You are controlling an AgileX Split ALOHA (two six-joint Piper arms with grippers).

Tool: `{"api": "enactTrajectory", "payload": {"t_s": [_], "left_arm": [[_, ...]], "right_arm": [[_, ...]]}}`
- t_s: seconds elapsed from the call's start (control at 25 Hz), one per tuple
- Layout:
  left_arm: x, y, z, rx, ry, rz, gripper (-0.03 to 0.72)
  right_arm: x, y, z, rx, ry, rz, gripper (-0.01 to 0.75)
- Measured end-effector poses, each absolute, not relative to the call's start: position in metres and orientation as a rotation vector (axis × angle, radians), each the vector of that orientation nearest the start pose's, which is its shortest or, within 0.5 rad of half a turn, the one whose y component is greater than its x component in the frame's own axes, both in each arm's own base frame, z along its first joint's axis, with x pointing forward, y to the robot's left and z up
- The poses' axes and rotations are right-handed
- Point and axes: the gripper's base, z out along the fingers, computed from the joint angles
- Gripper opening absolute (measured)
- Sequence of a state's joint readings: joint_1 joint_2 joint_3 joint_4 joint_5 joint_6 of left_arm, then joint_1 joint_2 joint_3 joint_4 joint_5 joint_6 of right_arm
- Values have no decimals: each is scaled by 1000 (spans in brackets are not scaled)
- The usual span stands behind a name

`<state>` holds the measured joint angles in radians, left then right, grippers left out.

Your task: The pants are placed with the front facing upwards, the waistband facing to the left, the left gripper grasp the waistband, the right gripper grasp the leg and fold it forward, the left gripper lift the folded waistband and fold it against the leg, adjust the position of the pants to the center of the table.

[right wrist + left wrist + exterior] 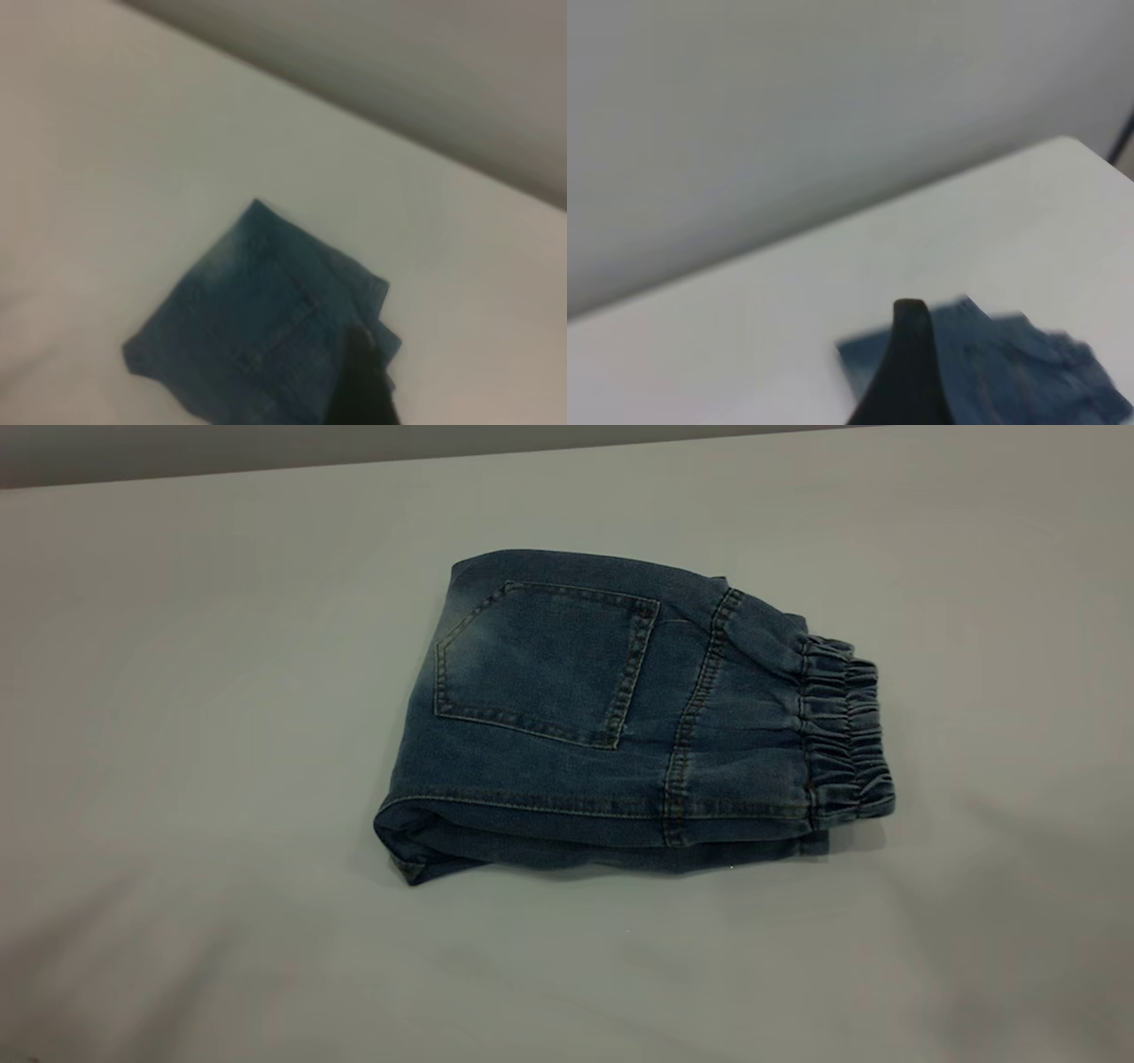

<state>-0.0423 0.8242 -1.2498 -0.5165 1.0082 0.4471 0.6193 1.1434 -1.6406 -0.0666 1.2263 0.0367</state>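
The pants [611, 708] lie folded into a compact bundle near the middle of the table [177, 779], with a stitched back pocket facing up. The gathered waistband [846, 726] sticks out at the bundle's right end. The leg is folded underneath, and only layered denim edges [532, 855] show along the near side. Neither gripper appears in the exterior view. In the left wrist view a dark part of my left gripper [908, 372] hangs above the table, in front of the pants [1010, 372]. The right wrist view shows a dark part of my right gripper [363, 385] raised above the pants [257, 336], holding nothing.
The table's far edge [354, 460] runs along the top of the exterior view, with a grey wall behind it. Bare tabletop surrounds the bundle on all sides.
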Motion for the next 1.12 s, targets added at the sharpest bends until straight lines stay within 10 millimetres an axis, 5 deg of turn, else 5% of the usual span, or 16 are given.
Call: {"api": "enactTrajectory", "payload": {"t_s": [0.2,0.52,0.8,1.12], "left_arm": [[75,-45,461,477,2004,-436,561],[10,-42,444,390,1943,-465,561],[-21,-26,387,207,1988,-348,561],[-31,-13,312,92,2053,-225,561]], "right_arm": [[91,63,487,-605,2074,366,445],[20,14,418,-563,2029,423,444],[-2,7,388,-667,1913,471,444],[-2,9,317,-716,1967,456,444]]}}
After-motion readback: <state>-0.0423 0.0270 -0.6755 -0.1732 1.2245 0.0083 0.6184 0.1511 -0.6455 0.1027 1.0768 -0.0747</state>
